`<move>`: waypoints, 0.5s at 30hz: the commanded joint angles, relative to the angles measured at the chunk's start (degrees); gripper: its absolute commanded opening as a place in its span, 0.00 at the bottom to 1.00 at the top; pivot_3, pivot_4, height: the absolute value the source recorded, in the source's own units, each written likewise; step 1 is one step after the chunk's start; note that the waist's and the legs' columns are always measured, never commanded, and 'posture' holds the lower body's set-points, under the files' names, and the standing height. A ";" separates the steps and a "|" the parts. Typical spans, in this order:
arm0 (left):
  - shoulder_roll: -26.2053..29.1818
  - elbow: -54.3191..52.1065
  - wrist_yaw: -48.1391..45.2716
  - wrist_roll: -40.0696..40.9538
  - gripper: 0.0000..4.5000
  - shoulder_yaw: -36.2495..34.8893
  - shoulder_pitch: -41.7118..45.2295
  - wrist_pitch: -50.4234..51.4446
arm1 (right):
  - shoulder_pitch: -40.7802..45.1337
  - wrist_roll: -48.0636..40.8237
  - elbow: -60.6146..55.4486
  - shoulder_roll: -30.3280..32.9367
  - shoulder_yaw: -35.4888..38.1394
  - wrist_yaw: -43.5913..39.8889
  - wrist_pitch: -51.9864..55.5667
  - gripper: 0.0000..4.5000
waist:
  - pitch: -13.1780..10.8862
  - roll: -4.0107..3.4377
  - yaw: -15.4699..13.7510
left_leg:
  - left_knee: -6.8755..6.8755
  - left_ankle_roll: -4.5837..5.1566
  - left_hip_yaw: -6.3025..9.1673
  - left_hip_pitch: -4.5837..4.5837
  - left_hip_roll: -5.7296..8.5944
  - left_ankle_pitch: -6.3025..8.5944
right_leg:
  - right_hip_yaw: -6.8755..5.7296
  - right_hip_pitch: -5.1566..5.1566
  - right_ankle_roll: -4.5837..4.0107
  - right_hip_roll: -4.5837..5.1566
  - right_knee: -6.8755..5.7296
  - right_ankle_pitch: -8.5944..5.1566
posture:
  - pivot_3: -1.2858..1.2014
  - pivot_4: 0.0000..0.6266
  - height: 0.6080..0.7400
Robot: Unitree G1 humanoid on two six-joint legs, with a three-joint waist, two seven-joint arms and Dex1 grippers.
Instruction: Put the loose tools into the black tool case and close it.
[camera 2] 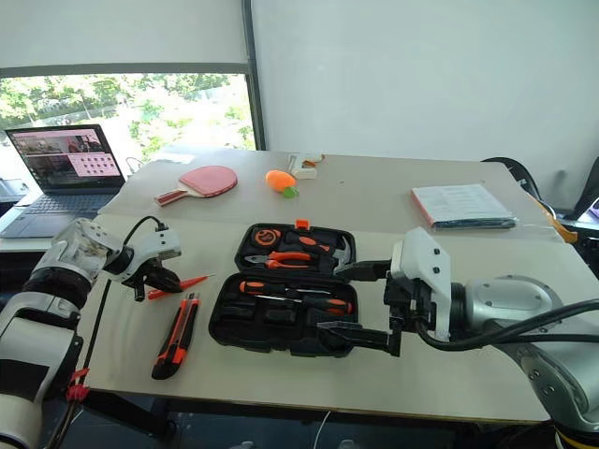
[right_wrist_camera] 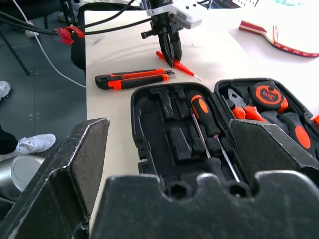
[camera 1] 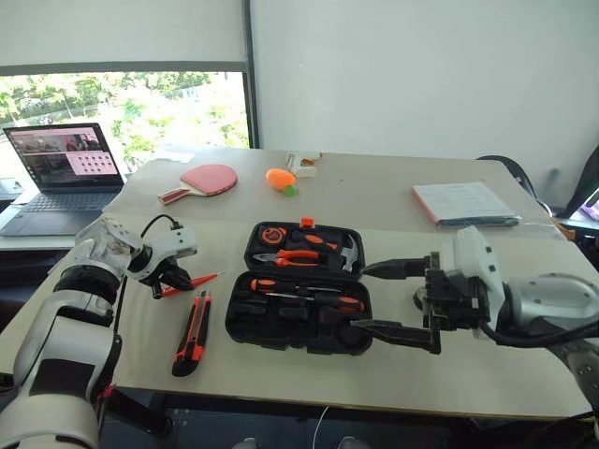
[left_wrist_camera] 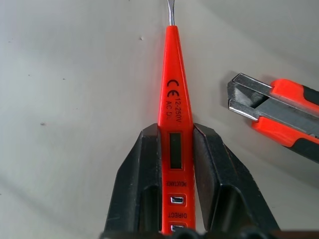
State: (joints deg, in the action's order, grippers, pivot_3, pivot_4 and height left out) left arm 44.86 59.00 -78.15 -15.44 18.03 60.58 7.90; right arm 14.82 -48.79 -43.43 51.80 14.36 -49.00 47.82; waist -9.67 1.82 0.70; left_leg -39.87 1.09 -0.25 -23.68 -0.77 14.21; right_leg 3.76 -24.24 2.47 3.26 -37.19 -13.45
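Observation:
The black tool case lies open at the middle of the table, with two black-and-orange screwdrivers in its near half. Left of it, the slim all-orange screwdriver lies on the table. My left gripper points down onto it, and its black fingers press both sides of the handle. The black-and-orange utility knife lies loose just nearer than that. My right gripper hovers open at the case's right edge, holding nothing. The tape measure is in the case's far half.
The case's far half holds pliers, a tape measure and a hammer. A laptop stands at the far left. A red paddle, an orange object and papers lie along the back.

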 commanded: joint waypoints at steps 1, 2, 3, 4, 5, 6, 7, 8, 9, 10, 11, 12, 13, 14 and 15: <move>2.45 -0.39 0.34 0.38 0.10 -1.88 3.01 -0.94 | -2.41 -1.21 -2.38 0.67 3.78 1.09 -1.52 1.00 | -0.03 0.05 0.06 | 0.00 0.00 0.01 -0.03 0.00 0.00 | 0.00 -0.02 0.00 0.00 0.00 0.00 | 0.52 0.24 1.00; 2.70 -0.96 0.20 0.38 0.10 -1.98 3.65 -1.58 | -3.42 -1.31 -2.61 0.62 4.39 1.34 -1.51 1.00 | -0.05 0.09 0.08 | 0.00 0.00 0.02 -0.08 0.00 0.00 | 0.00 -0.07 0.00 0.00 0.02 0.00 | 0.52 0.24 1.00; 2.86 -1.51 -0.02 0.36 0.10 -2.01 4.29 -2.09 | -4.30 -1.49 -2.82 0.56 4.95 1.59 -1.51 1.00 | -0.07 0.12 0.06 | 0.00 0.00 0.04 -0.09 0.00 0.00 | 0.00 -0.07 0.00 0.00 0.02 0.00 | 0.52 0.24 1.00; 2.79 -2.50 -0.89 0.62 0.10 -2.05 5.05 -2.57 | -5.23 -1.68 -3.01 0.55 5.57 1.70 -1.49 1.00 | -0.07 0.13 0.05 | 0.00 0.00 0.05 -0.13 0.00 0.00 | 0.00 -0.09 0.00 0.00 0.04 0.00 | 0.52 0.24 1.00; 2.60 -3.46 -1.54 0.85 0.10 -2.08 5.76 -2.78 | -5.98 -1.79 -3.13 0.57 6.02 1.77 -1.51 1.00 | -0.07 0.14 0.05 | 0.00 0.00 0.06 -0.14 0.01 0.00 | -0.01 -0.09 0.00 0.00 0.06 0.00 | 0.52 0.24 1.00; 2.09 -5.27 -2.81 1.51 0.10 -2.21 6.32 -3.01 | -6.86 -1.79 -3.20 0.61 6.47 1.77 -1.60 1.00 | -0.07 0.14 0.01 | 0.00 0.00 0.06 -0.15 0.02 0.00 | -0.01 -0.09 0.01 0.02 0.07 0.00 | 0.52 0.24 1.00; 1.53 -7.26 -4.18 2.20 0.10 -2.31 6.64 -2.93 | -7.61 -1.71 -3.19 0.68 6.75 1.79 -1.73 1.00 | -0.07 0.14 -0.11 | 0.00 0.00 0.05 -0.16 0.02 0.00 | -0.01 -0.08 0.02 0.03 0.09 0.00 | 0.52 0.24 1.00; 1.19 -8.62 -5.05 2.61 0.10 -2.41 6.72 -2.77 | -8.05 -1.69 -3.17 0.76 6.88 1.85 -1.85 1.00 | -0.07 0.14 -0.18 | 0.00 0.00 0.05 -0.17 0.02 0.00 | -0.01 -0.08 0.04 0.06 0.09 0.00 | 0.52 0.24 1.00; 0.23 -12.24 -7.11 3.92 0.10 -2.42 6.51 -1.34 | -8.66 -1.31 -3.10 0.84 6.89 1.71 -2.12 1.00 | -0.07 0.15 -0.20 | 0.00 0.00 0.04 -0.16 0.02 0.00 | -0.01 -0.06 0.06 0.07 0.10 -0.01 | 0.52 0.24 1.00; -0.90 -16.88 -9.16 5.39 0.10 -2.19 5.90 0.62 | -9.26 -0.81 -3.09 0.98 6.85 1.46 -2.47 1.00 | -0.07 0.15 -0.33 | 0.00 0.00 0.04 -0.16 0.02 0.00 | -0.01 -0.05 0.06 0.08 0.10 -0.01 | 0.52 0.24 1.00; -1.63 -20.26 -10.52 6.38 0.10 -2.05 5.37 2.14 | -9.65 -0.48 -3.04 1.12 6.76 1.30 -2.79 1.00 | -0.08 0.16 -0.43 | -0.01 0.00 0.04 -0.17 0.03 0.00 | -0.01 -0.04 0.07 0.09 0.10 -0.01 | 0.52 0.24 1.00; -2.76 -25.35 -12.14 7.56 0.10 -1.45 4.29 4.22 | -9.97 -0.23 -3.00 1.27 6.66 1.23 -3.07 1.00 | -0.08 0.15 -0.45 | -0.02 0.00 0.02 -0.18 0.02 0.00 | -0.02 -0.04 0.07 0.09 0.10 -0.01 | 0.52 0.24 1.00; -3.62 -29.42 -13.14 8.31 0.10 -0.85 3.25 5.97 | -10.03 -0.12 -2.91 1.43 6.47 1.27 -3.25 1.00 | -0.08 0.15 -0.41 | -0.04 0.00 0.02 -0.18 0.02 0.00 | -0.01 -0.04 0.09 0.10 0.10 -0.01 | 0.52 0.24 1.00; -4.36 -33.85 -13.82 9.16 0.10 0.08 1.94 7.85 | -10.13 -0.02 -2.90 1.58 6.32 1.38 -3.44 1.00 | -0.08 0.15 -0.28 | -0.04 0.00 0.04 -0.17 0.01 0.00 | 0.01 -0.02 0.09 0.10 0.10 -0.01 | 0.52 0.24 1.00; -4.89 -37.55 -14.21 9.80 0.10 1.02 0.80 9.59 | -10.19 0.07 -2.89 1.67 6.18 1.49 -3.55 1.00 | -0.07 0.14 -0.13 | -0.03 0.00 0.04 -0.17 0.01 0.00 | 0.02 -0.04 0.09 0.08 0.11 -0.01 | 0.52 0.24 1.00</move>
State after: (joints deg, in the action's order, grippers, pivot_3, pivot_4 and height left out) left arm 40.55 28.94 -90.69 -7.91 17.47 62.60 14.19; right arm 4.80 -48.78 -45.21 52.70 19.25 -47.47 46.05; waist -9.74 1.96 0.57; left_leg -39.89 1.09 -0.18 -23.84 -0.76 14.22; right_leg 3.79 -24.28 2.56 3.35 -37.09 -13.46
